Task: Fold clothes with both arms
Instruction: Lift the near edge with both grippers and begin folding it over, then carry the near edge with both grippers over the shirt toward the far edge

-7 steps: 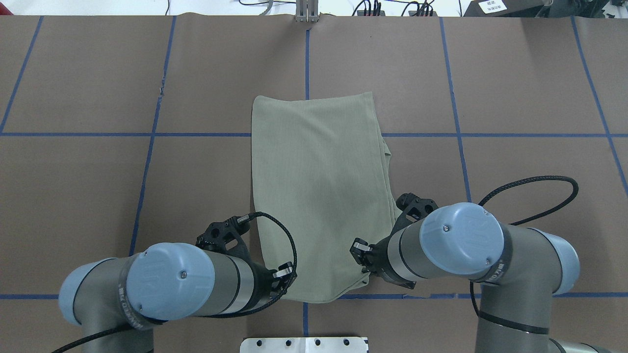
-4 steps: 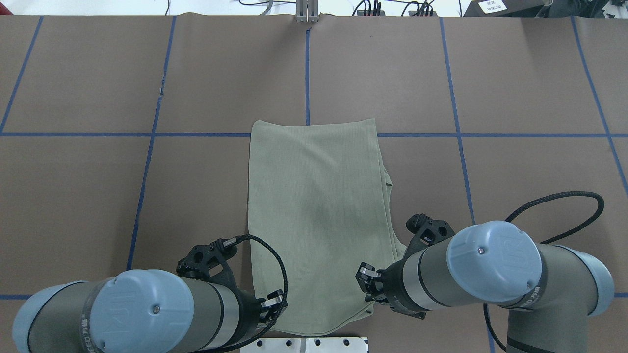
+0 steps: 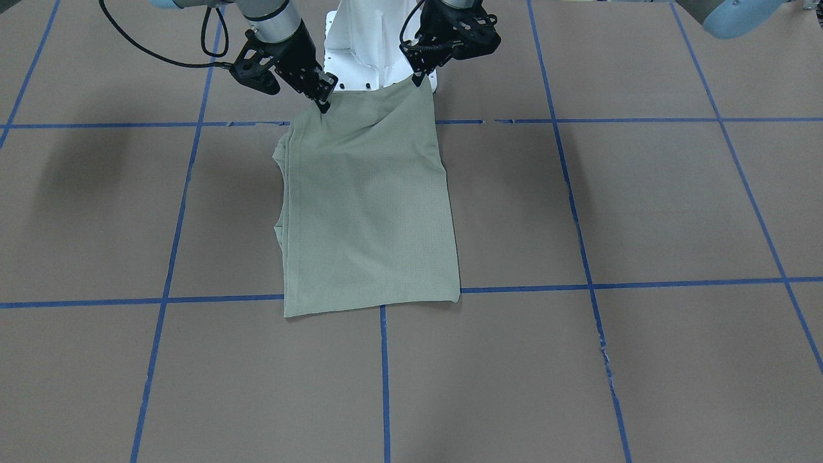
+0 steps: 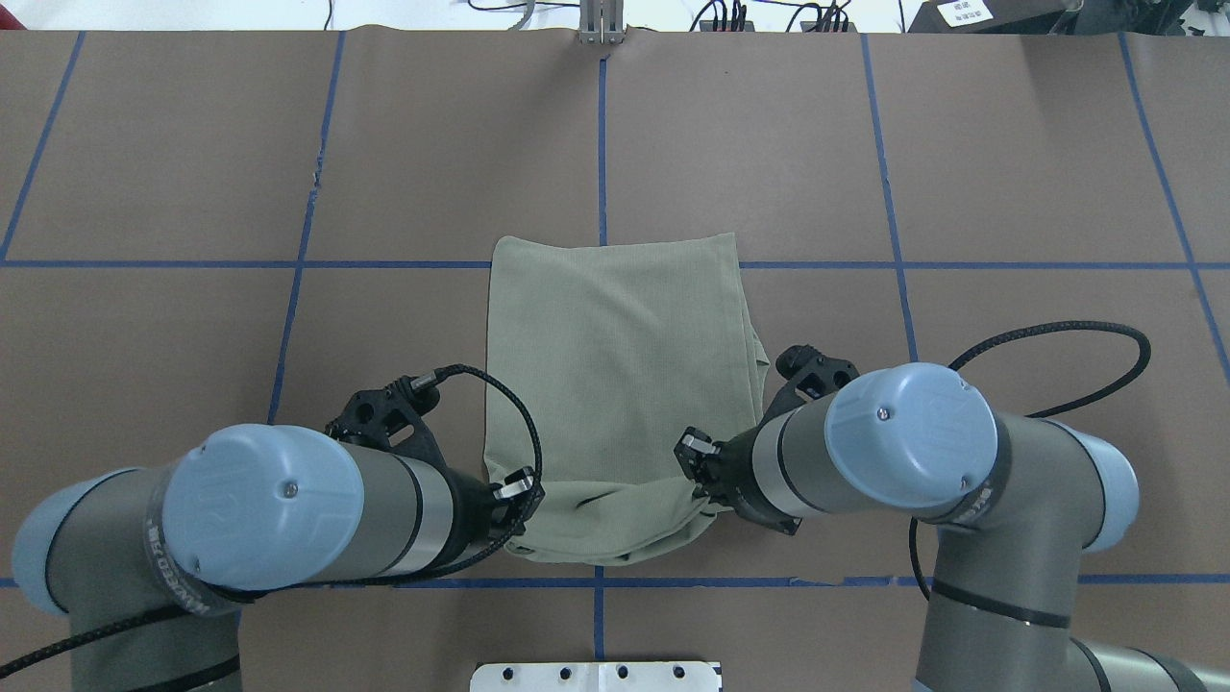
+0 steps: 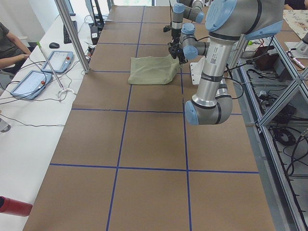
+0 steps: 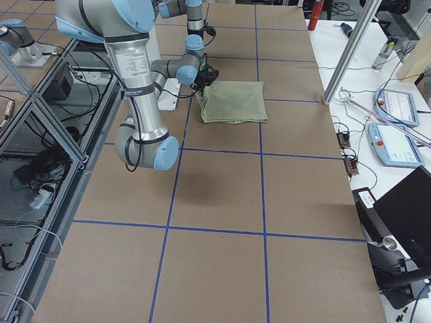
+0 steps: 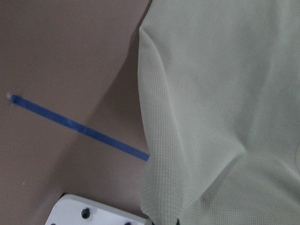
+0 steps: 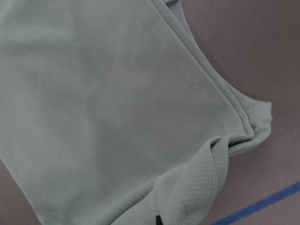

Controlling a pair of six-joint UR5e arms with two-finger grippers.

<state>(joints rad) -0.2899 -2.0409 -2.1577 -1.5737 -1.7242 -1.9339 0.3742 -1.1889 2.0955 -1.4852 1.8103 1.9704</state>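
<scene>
Nearest the robot, the white pedestal base (image 4: pixel 596 676) sits at the edge of the brown table (image 4: pixel 192 173). Just past it both arms reach in low. The left gripper (image 4: pixel 519 497) has its jaws pinched closed on the near left corner of the sage-green shirt (image 4: pixel 615 375). The right gripper (image 4: pixel 699 473) is clamped the same way on the near right corner. The near edge is raised off the table, sagging and wrinkled between the two grips. Beyond that the shirt lies flat as a narrow rectangle, with layered edges showing on the robot's right side. The far edge lies just past a blue tape line (image 4: pixel 961 264).
</scene>
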